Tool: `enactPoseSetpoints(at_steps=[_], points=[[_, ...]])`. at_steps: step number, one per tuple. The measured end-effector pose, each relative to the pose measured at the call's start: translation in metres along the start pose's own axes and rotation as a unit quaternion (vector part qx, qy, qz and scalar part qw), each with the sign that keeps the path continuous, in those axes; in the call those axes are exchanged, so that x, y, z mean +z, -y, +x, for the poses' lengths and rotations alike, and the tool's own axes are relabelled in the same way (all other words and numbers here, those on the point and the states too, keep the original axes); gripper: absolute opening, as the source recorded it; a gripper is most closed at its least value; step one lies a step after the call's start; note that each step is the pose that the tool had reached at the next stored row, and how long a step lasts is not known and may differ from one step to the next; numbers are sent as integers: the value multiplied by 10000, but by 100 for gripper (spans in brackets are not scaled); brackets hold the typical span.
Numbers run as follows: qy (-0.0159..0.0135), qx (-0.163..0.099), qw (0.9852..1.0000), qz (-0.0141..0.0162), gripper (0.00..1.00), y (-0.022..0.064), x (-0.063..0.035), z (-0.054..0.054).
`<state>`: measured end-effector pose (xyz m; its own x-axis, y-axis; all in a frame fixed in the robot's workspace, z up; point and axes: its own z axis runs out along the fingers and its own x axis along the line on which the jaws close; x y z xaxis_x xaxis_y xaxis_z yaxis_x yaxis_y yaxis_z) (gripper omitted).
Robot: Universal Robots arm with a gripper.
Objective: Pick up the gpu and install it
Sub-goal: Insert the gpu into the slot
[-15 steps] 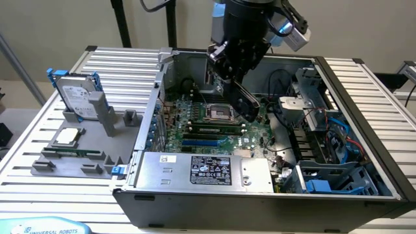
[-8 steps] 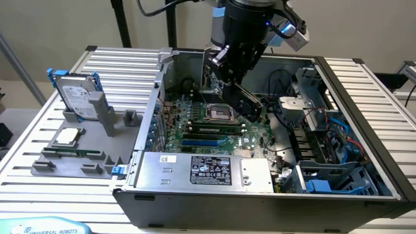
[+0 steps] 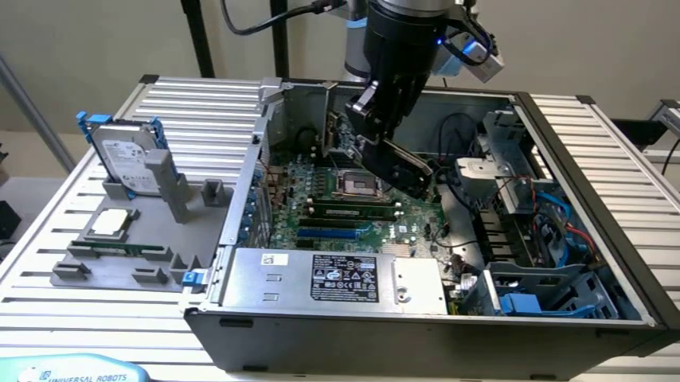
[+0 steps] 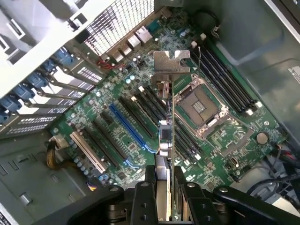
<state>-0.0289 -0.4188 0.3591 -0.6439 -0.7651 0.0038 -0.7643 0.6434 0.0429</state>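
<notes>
My gripper [image 3: 384,142] is shut on the gpu [image 3: 406,169], a thin black card held tilted inside the open computer case [image 3: 552,151], above the green motherboard [image 3: 330,227]. In the wrist view the gpu [image 4: 167,136] shows edge-on between my black fingers [image 4: 143,192], with its silver metal end bracket [image 4: 171,63] at the far end. It hangs over the motherboard [image 4: 117,93], between the CPU socket [image 4: 199,108] and the long blue expansion slot [image 4: 129,126], not touching the board.
On the grey fixture tray [image 3: 117,270] at the exterior view's left stand a silver hard drive with blue rails [image 3: 126,159] and a small square CPU chip [image 3: 111,224]. The case holds a power supply [image 3: 334,278], cables [image 3: 552,223] and blue drive bays [image 3: 531,302].
</notes>
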Motion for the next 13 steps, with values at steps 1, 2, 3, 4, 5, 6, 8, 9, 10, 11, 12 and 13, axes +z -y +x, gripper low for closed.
enactPoseSetpoints(at_steps=[1, 2, 3, 4, 5, 6, 8, 9, 10, 11, 12, 13], points=[[-4, -92, 10000, 1, 27, 0, 6, 0], [-6, -183, 9998, 3, 27, 1, 12, 0], [-9, -273, 9996, 4, 27, 1, 18, 0], [-12, -371, 9993, 6, 27, 2, 25, 0], [-14, -455, 9990, 8, 27, 2, 31, 0], [-17, -552, 9985, 9, 27, 2, 38, 0], [-23, -732, 9973, 13, 27, 2, 50, 0], [-26, -822, 9966, 14, 27, 3, 56, 0], [-29, -909, 9959, 16, 27, 3, 62, 0], [-32, -1000, 9950, 17, 27, 3, 68, 0], [-34, -1091, 9940, 19, 27, 3, 75, 0], [-37, -1185, 9929, 20, 27, 4, 81, 0]])
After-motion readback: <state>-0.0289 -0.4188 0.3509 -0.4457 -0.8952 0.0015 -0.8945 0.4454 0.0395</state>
